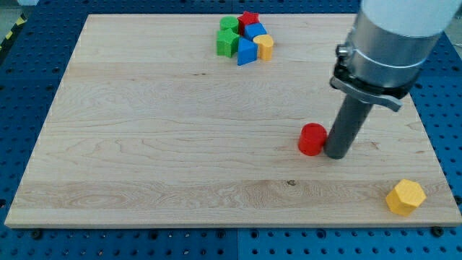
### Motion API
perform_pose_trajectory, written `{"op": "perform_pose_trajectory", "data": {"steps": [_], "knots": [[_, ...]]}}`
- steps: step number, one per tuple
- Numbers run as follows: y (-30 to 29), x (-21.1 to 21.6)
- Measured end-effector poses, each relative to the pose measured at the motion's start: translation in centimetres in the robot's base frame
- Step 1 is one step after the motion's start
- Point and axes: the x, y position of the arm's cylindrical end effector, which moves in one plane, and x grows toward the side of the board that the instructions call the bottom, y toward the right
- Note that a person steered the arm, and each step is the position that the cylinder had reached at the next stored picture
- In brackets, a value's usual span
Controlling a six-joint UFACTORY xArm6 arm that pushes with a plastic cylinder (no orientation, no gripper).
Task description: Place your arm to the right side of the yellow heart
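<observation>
Camera view: pale wooden worktop [144,144] lies on a blue perforated base [447,108]. I carry no jaws, only a straight dark rod, so I hold nothing. My tip [336,154] rests on the wood right of centre, just beside the right edge of a red cylinder block [312,139]; whether they touch I cannot tell. Near the view's top, well apart from my tip, sits a tight cluster: two green blocks [228,37], a red star block [249,19], two blue blocks [250,43], and the yellow heart block [265,46] at the cluster's right edge, touching a blue block. A yellow hexagonal block [405,196] sits alone near the view's bottom right corner.
</observation>
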Motion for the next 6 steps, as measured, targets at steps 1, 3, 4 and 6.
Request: {"op": "perform_pose_trajectory", "data": {"steps": [1,3,4,6], "knots": [[0.1,-1.6],[1.2,-8.3],[1.2,-12.9],[0.5,-21.9]]}}
